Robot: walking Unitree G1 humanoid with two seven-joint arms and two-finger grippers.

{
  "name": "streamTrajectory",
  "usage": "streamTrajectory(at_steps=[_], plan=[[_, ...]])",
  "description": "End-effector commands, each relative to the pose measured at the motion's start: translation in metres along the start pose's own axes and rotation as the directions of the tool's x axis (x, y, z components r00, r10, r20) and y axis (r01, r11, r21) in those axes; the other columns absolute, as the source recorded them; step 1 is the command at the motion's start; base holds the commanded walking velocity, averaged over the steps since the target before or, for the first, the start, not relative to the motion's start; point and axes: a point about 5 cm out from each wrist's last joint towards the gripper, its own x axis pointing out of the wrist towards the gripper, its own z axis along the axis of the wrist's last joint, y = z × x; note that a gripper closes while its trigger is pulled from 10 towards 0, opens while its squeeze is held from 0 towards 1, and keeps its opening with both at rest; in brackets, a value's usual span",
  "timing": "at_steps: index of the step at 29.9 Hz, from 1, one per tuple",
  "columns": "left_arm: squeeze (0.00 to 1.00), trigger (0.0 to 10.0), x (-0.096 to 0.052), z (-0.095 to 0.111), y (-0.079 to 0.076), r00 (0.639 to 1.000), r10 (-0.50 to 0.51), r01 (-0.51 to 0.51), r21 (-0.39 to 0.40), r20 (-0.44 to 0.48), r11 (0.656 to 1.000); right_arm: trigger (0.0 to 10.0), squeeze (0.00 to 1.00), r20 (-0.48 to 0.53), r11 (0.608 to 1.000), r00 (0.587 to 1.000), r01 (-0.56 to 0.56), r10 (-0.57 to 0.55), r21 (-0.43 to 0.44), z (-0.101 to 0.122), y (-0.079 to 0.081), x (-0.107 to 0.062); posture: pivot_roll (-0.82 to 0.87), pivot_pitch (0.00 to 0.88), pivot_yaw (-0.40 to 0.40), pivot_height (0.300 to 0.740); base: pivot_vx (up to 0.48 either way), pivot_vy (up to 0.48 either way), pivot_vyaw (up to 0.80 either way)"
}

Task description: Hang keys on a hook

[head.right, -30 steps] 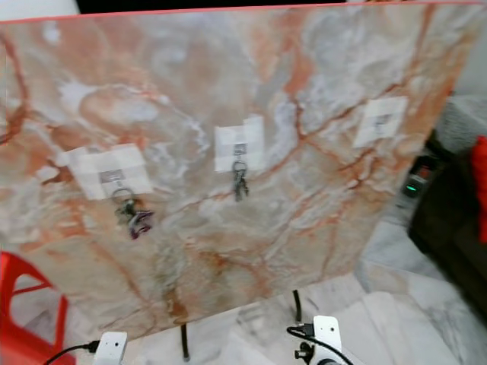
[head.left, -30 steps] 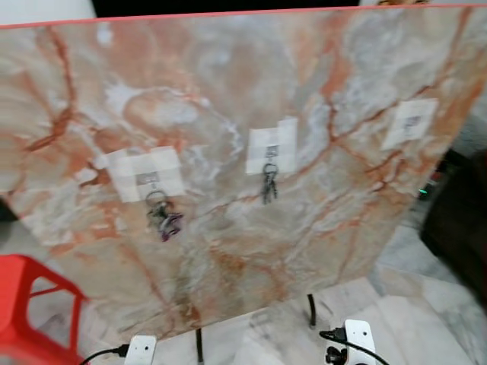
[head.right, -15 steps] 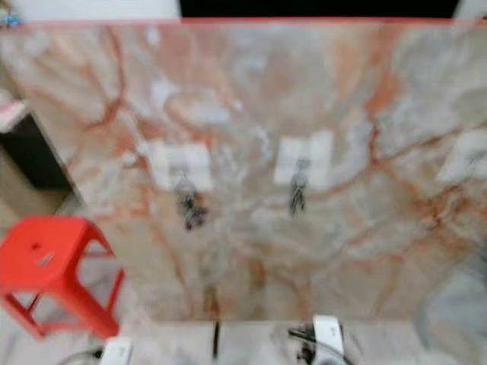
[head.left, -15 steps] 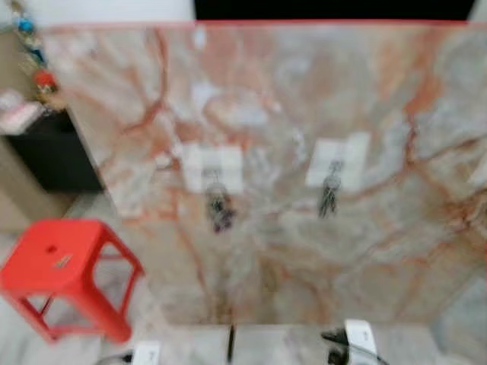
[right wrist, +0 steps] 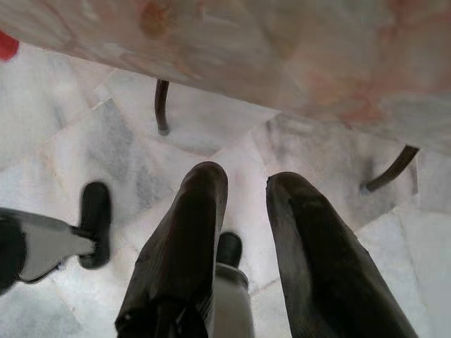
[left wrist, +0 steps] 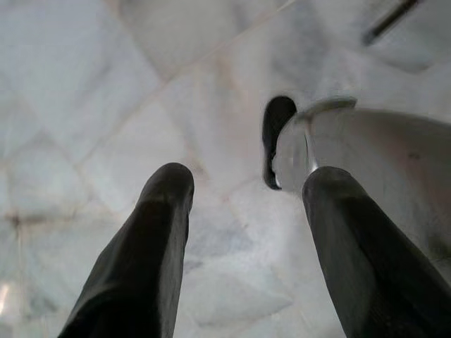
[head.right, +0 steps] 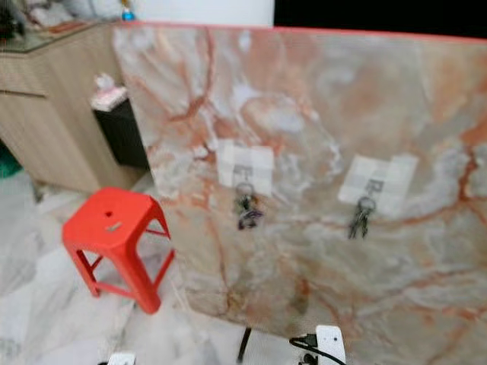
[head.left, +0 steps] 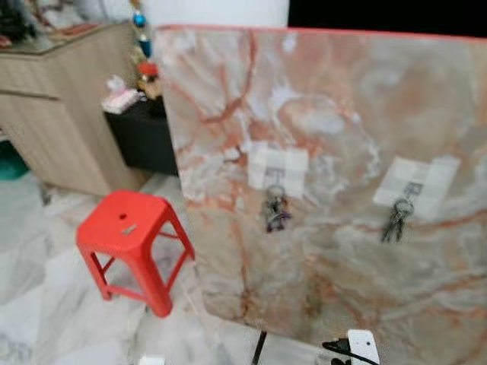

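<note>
Left wrist view has the left gripper [left wrist: 246, 186] hanging over pale floor tiles [left wrist: 84, 105], fingers spread apart; the right gripper [right wrist: 246, 183] hangs likewise, fingers slightly parted. Beyond, two key bunches [head.left: 275, 211] [head.left: 396, 220] hang from taped hooks on the marble board [head.left: 335, 114], details blurred. A red stool [head.left: 129, 236] stands beside it.

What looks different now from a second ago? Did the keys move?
The keys did not move; the camera swung toward the robot's left. That brought the red stool fully into view and a wooden cabinet into sight, and the marble board slid to the right. Both key bunches, one and the other, still hang on their hooks. The left gripper and right gripper hang open over the floor, holding nothing.
</note>
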Motion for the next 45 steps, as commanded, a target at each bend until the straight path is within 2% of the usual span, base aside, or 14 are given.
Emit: streamTrajectory(at_steps=[1,4,6,21,45], plan=[[0.0,10.0,-0.001,-0.008,0.007,1.0,0.002,-0.002,0.002,-0.019,1.0,10.0,0.0,0.0,1.0,1.0,0.002,-0.002,0.008,0.0,0.001,0.0,0.05,0.0,-0.045,0.74,0.0,0.0,0.0],[0.0,10.0,-0.003,-0.016,0.019,1.0,0.015,-0.015,0.001,-0.027,1.0,10.0,0.0,-0.001,1.0,1.0,0.006,-0.006,0.021,-0.001,0.001,0.0,0.05,0.0,-0.047,0.74,0.0,0.0,0.0],[0.0,10.0,-0.003,-0.016,0.019,1.0,0.015,-0.015,0.005,-0.027,1.0,10.0,0.0,-0.003,1.0,1.0,0.008,-0.008,0.02,-0.002,0.0,0.0,0.05,0.0,-0.048,0.74,0.0,0.165,0.0],[0.0,10.0,-0.002,-0.015,0.009,1.0,-0.003,0.003,0.005,-0.023,1.0,10.0,0.0,-0.016,1.0,1.0,0.017,-0.016,0.015,-0.003,-0.001,0.0,0.05,0.0,-0.047,0.74,0.0,0.339,0.0],[0.0,10.0,-0.001,0.001,0.011,1.0,0.004,-0.004,-0.02,0.008,1.0,10.0,0.0,0.007,1.0,1.0,0.016,-0.016,0.025,0.008,-0.002,0.001,0.06,0.0,-0.069,0.74,0.0,0.36,0.0]])
